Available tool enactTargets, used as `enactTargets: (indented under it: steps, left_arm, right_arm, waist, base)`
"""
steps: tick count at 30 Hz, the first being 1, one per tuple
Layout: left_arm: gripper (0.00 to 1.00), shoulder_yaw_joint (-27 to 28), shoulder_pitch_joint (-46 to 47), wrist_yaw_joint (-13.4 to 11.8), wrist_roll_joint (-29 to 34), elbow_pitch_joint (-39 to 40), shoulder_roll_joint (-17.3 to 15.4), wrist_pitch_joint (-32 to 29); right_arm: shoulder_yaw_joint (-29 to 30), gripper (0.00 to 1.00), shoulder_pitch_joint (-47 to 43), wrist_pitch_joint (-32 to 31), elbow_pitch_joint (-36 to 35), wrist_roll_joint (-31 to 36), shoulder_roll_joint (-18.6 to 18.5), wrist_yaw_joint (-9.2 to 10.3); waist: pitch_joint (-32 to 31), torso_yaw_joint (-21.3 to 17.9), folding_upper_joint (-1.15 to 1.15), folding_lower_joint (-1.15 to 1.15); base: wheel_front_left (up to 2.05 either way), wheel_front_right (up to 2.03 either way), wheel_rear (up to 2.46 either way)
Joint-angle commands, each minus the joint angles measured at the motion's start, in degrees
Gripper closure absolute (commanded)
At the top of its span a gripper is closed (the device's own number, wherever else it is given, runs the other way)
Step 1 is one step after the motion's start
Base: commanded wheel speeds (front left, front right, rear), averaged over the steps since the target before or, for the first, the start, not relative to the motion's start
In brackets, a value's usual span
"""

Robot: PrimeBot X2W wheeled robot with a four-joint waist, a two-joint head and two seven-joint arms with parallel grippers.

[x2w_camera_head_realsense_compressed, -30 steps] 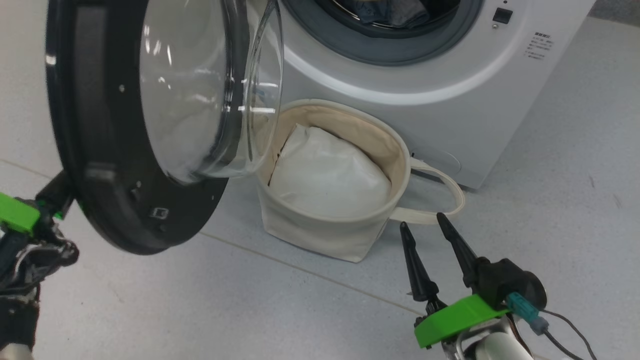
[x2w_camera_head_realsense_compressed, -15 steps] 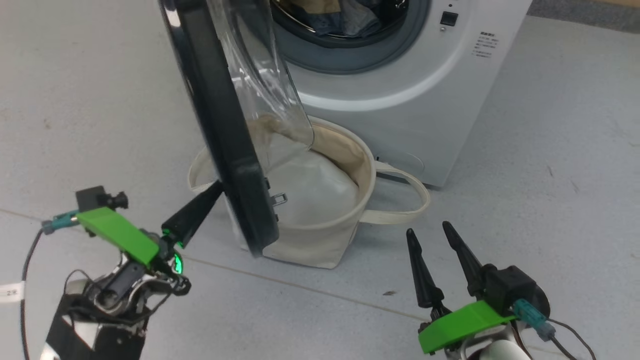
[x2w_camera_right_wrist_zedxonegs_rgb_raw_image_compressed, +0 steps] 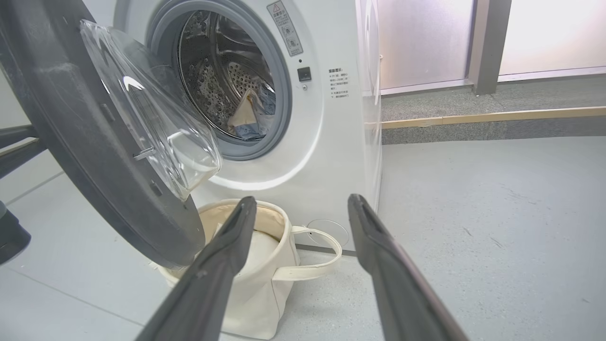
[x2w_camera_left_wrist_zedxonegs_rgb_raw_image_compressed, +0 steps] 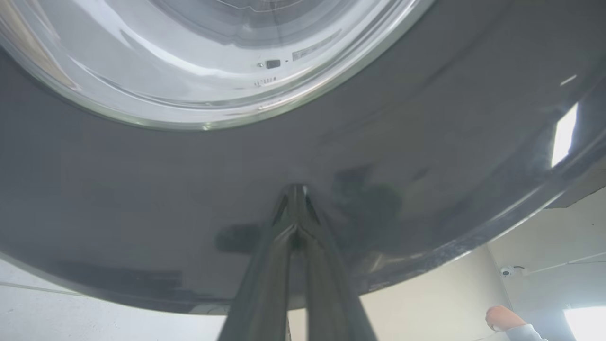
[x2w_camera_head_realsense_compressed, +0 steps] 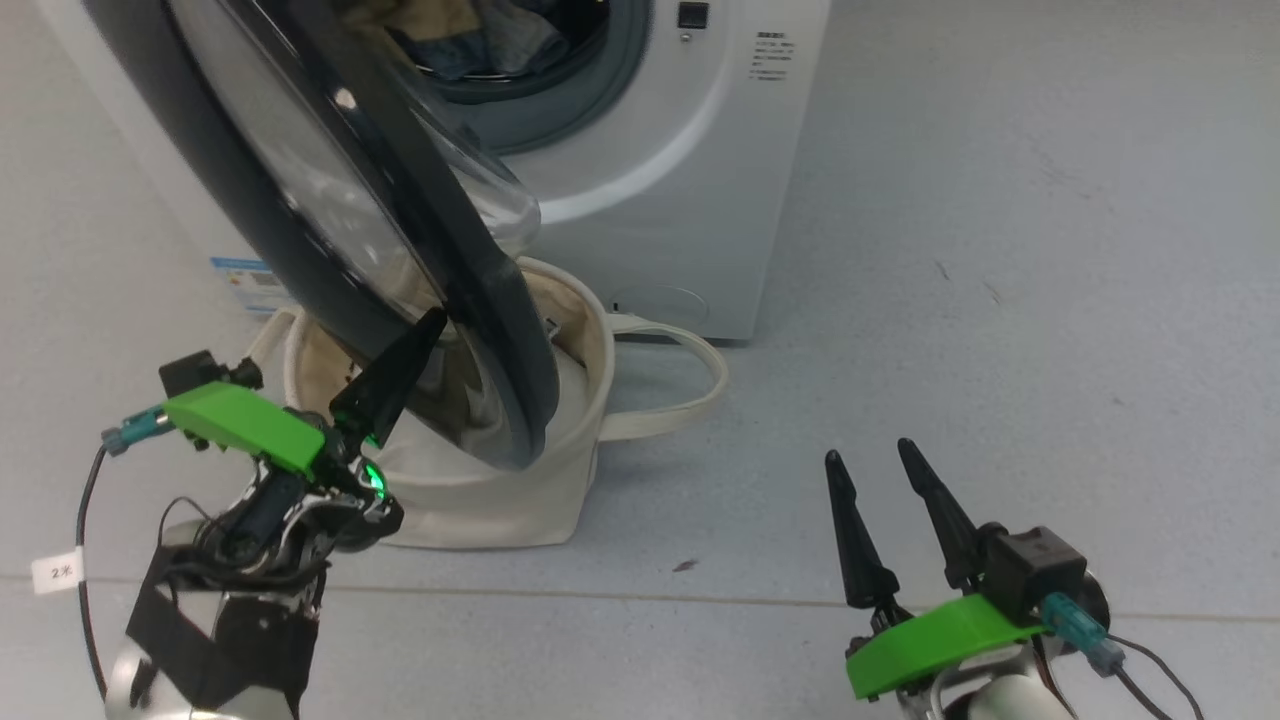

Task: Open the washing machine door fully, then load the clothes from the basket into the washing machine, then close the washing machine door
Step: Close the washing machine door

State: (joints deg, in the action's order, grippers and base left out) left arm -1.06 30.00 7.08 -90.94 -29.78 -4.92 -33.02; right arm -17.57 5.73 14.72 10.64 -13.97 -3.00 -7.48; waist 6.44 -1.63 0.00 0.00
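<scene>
The washing machine (x2w_camera_head_realsense_compressed: 640, 200) stands at the top, with its glossy black door (x2w_camera_head_realsense_compressed: 250, 200) half swung across the drum mouth. My left gripper (x2w_camera_head_realsense_compressed: 432, 318) is shut, and its tip rests against the door's outer face (x2w_camera_left_wrist_zedxonegs_rgb_raw_image_compressed: 378, 156), just below the glass window (x2w_camera_left_wrist_zedxonegs_rgb_raw_image_compressed: 213, 57). Blue and beige clothes (x2w_camera_head_realsense_compressed: 470, 40) lie inside the drum (x2w_camera_right_wrist_zedxonegs_rgb_raw_image_compressed: 222, 80). The cream basket (x2w_camera_head_realsense_compressed: 500, 500) sits on the floor under the door's lower edge. My right gripper (x2w_camera_head_realsense_compressed: 880, 455) is open and holds nothing, low at the right and apart from the basket (x2w_camera_right_wrist_zedxonegs_rgb_raw_image_compressed: 270, 284).
A plain white bundle (x2w_camera_right_wrist_zedxonegs_rgb_raw_image_compressed: 253, 246) fills the basket. One loop handle (x2w_camera_head_realsense_compressed: 690, 380) sticks out from the basket's rim towards the right. Grey floor stretches right of the machine, as far as a raised kerb (x2w_camera_right_wrist_zedxonegs_rgb_raw_image_compressed: 492, 118) at the back.
The door has swung from wide open towards the machine, my shut left gripper following behind it. The head view has turned, shifting the machine leftwards. The right gripper has moved a little sideways.
</scene>
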Motion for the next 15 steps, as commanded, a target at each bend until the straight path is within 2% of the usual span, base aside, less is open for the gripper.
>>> enactTargets:
  steps: [1, 8, 15]
  left_arm:
    - [1.0, 1.5, 3.7, 0.4, -0.3, 1.6, -0.2, 0.4]
    - [1.0, 0.8, 7.6, 0.4, 1.1, 0.1, 0.7, 3.3]
    - [1.0, -2.9, 9.3, 0.4, 3.1, -0.9, 1.4, 6.2]
  right_arm:
    - [-0.8, 0.0, 2.1, 0.3, -1.6, -0.3, 0.1, -0.01]
    - [-0.3, 0.0, 3.6, 0.3, -3.1, -1.5, 0.1, -0.01]
    - [1.0, 0.0, 4.4, 0.3, -4.4, -2.2, 0.1, -0.01]
  waist:
    - [1.4, -3.0, 0.0, 0.0]
    - [3.9, -6.8, 0.0, 0.0]
    - [5.3, -6.6, 0.0, 0.0]
  base:
    - [0.0, 0.0, 0.0]
    - [0.0, 0.0, 0.0]
    - [0.0, 0.0, 0.0]
